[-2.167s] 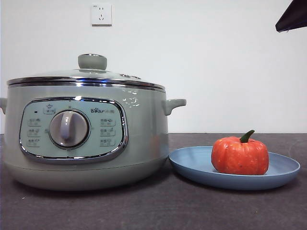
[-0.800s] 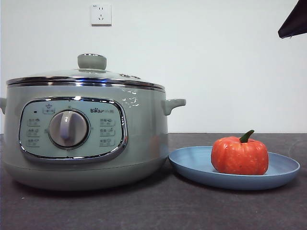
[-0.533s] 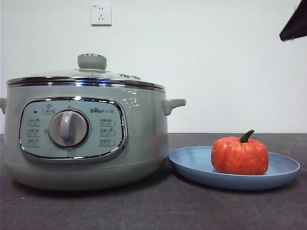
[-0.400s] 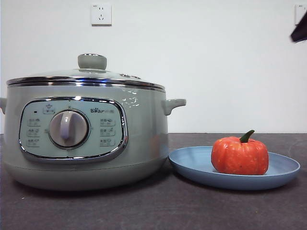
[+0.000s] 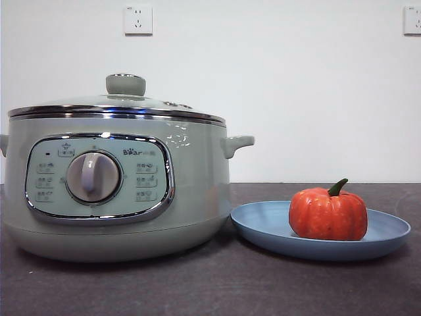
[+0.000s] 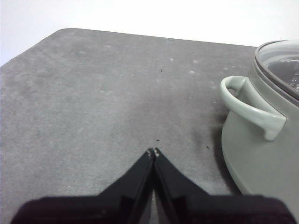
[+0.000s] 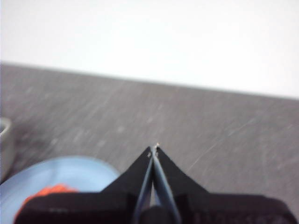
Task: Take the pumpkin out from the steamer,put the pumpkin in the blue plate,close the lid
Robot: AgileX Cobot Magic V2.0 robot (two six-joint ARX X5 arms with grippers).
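Note:
The orange pumpkin (image 5: 328, 214) with its green stem rests in the blue plate (image 5: 256, 226), right of the steamer (image 5: 191, 191). The glass lid (image 5: 118, 105) with its pale knob sits closed on the steamer. Neither arm shows in the front view. My left gripper (image 6: 153, 151) is shut with nothing in it, over bare table beside the steamer's side handle (image 6: 247, 109). My right gripper (image 7: 154, 148) is shut and holds nothing, raised above the table, with the blue plate (image 7: 70, 175) and a bit of the pumpkin (image 7: 46, 192) below and to one side of it.
Dark grey table (image 5: 217, 283) runs in front of the steamer and plate. A white wall stands behind with a socket (image 5: 137, 20) above the steamer and another (image 5: 412, 20) at the far right.
The black arm tip at the front view's upper right corner has drawn away and left the picture, uncovering a wall socket. Steamer, lid, plate and pumpkin have stayed put.

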